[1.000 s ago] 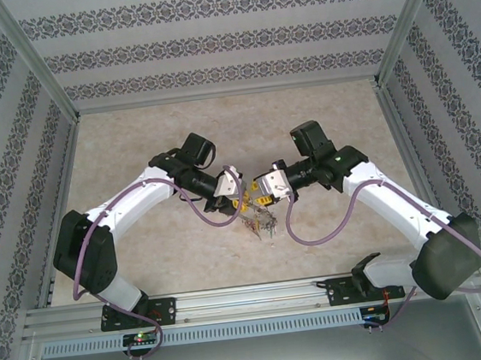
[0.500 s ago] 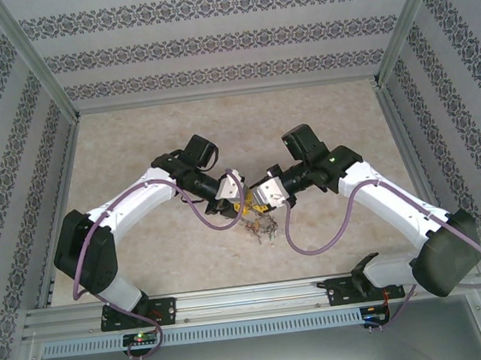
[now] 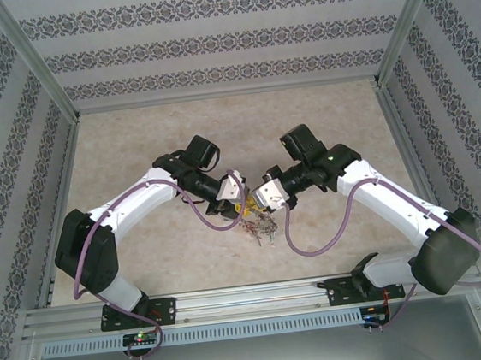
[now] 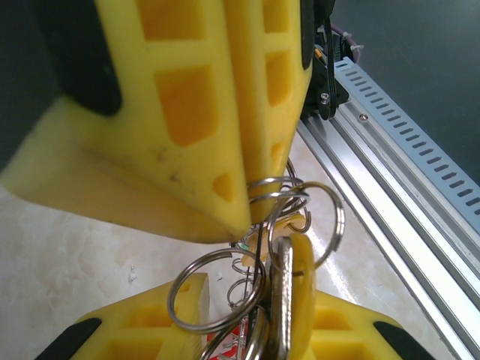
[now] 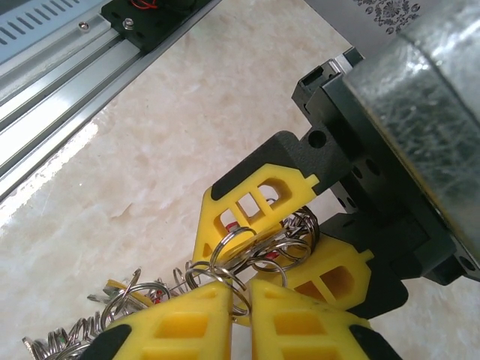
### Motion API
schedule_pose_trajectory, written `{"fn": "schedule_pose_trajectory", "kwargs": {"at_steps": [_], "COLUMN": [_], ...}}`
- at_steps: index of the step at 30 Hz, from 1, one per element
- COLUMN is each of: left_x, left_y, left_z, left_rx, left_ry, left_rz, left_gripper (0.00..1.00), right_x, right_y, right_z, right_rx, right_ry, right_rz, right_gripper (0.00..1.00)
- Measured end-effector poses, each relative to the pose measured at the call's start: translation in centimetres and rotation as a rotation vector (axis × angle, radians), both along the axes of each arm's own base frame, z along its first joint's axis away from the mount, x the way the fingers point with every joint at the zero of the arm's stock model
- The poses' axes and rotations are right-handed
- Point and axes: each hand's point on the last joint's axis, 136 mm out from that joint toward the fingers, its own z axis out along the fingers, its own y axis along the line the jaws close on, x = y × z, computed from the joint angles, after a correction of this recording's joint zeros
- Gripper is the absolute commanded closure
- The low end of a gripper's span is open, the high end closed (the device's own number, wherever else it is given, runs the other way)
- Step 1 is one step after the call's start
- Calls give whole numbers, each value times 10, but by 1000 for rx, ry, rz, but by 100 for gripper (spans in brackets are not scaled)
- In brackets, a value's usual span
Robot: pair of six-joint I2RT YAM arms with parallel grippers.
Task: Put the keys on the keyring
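Left end effector [image 4: 251, 216] pinched the keyring [image 4: 279, 196]; right end effector [image 5: 240, 294] closing on a small wire ring; keys [image 3: 261, 228] blurred together.

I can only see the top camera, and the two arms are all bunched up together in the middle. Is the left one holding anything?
Observer: Yes. The left wrist view shows the left jaws shut on a coiled wire ring.
Operator: What about the other arm?
Observer: In the right wrist view the right jaws are pinched on a small wire ring, right beside the left jaws.
Operator: Where did the other keys go?
Observer: A tangle of more rings and keys trails off beside the right jaws, low over the marble table. I can't tell if it touches the table.
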Motion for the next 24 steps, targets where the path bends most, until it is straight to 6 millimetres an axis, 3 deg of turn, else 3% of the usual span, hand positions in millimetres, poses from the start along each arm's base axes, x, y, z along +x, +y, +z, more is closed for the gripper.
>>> {"fn": "schedule_pose_trajectory", "kwargs": {"at_steps": [3,14,24], "left_x": [1,3,16], "left_y": [1,2,-1], "left_z": [-2,-5,1], "left_rx": [10,29,5], "left_ry": [-4,-17,-108], "left_rz": [4,15,59], "left_gripper": [100,100,100], "right_x": [1,6,26], "right_y": [-2,-18,-27], "right_z": [-2,-4,-6], "right_rx": [-9,81,276], "right_ry": [-5,86,344], "right_rz": [-8,-166,-376], "right_gripper": [100,100,100]}}
